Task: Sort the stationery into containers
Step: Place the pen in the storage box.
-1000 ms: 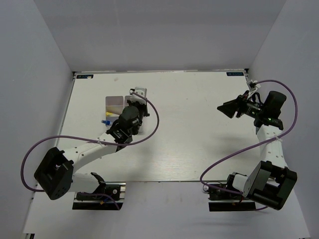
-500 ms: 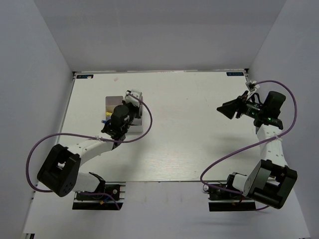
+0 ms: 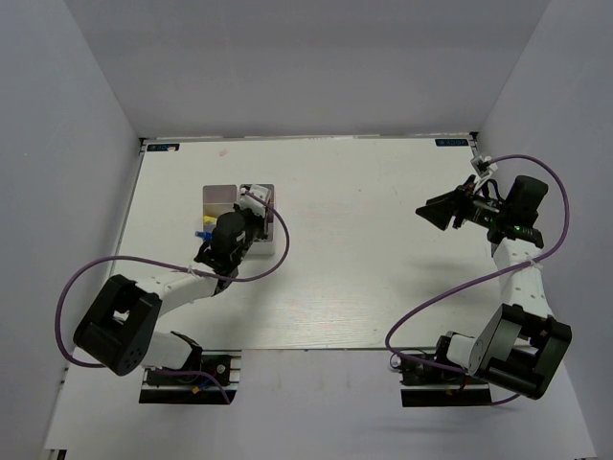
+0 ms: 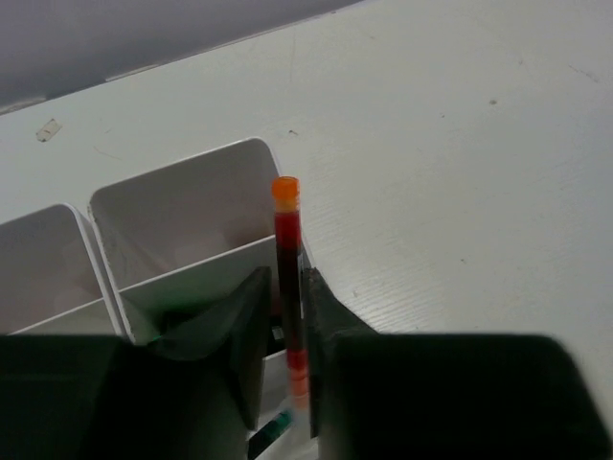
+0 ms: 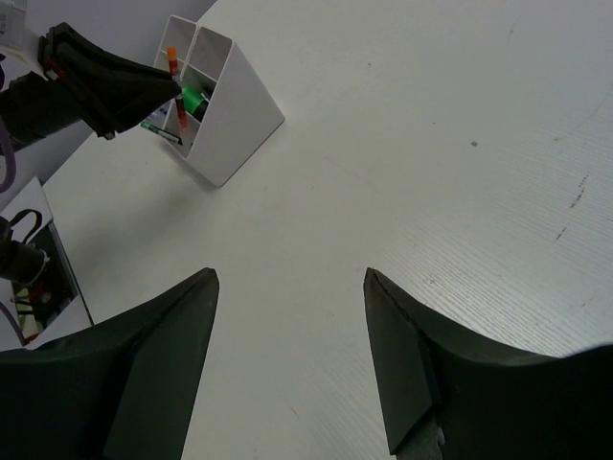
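The left gripper [image 4: 284, 316] pinches one thin pen [image 4: 286, 259] with an orange tip, standing up over one of the two white trays [image 4: 192, 206], and the right gripper [image 5: 289, 278] hangs wide above the counter [image 5: 431, 144].

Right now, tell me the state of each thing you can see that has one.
left gripper, shut on the red pen.
red pen, upright, held over one of the trays.
right gripper, open, empty, above the table.
two trays, standing on the table, open-topped.
green highlighter, in a tray compartment.
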Controlling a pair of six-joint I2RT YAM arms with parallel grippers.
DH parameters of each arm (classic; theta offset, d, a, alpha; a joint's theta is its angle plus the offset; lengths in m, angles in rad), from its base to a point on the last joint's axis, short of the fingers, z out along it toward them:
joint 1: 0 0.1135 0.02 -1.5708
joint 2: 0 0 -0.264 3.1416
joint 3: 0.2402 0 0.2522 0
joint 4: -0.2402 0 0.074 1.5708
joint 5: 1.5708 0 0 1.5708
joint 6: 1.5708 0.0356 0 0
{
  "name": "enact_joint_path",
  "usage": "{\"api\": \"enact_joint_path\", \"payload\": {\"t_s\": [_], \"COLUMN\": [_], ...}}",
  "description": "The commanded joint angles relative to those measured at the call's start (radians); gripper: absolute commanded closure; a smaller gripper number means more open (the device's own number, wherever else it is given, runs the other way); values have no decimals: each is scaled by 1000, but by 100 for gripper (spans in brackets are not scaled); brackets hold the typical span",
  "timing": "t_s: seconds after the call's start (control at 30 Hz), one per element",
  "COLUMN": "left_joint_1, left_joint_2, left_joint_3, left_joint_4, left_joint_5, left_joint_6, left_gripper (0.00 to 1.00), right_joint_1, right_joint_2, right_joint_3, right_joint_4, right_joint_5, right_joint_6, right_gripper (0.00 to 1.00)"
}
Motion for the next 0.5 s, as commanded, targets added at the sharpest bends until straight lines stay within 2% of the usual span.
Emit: {"api": "enact_joint_path", "payload": {"t_s": [0.0, 0.03, 0.07, 0.17, 0.37, 0.47], "left_joint_1": [7, 7, 7, 7, 7, 7], "left_joint_2": [-1, -1, -1, -24, -77, -127], "left_joint_3": [-14, -14, -14, -14, 9, 44], "left_joint_4": [57, 57, 57, 37, -12, -43], "left_joint_5": [4, 4, 4, 13, 13, 33], "left_joint_6": [-5, -14, -14, -14, -46, -78], "left_gripper": [67, 53, 45, 25, 2, 0], "right_joint_1": [-6, -8, -6, -6, -6, -2], "right_joint_2": [5, 2, -1, -4, -7, -4], "right_joint_3": [-2, -2, 1, 1, 4, 4], "right_joint_4": [-16, -19, -25, -33, -32, -27], "right_joint_5": [-38, -41, -40, -41, -32, -15], "right_joint_6": [-24, -35, -39, -49, -53, -64], "right_gripper": [32, 32, 30, 29, 28, 24]}}
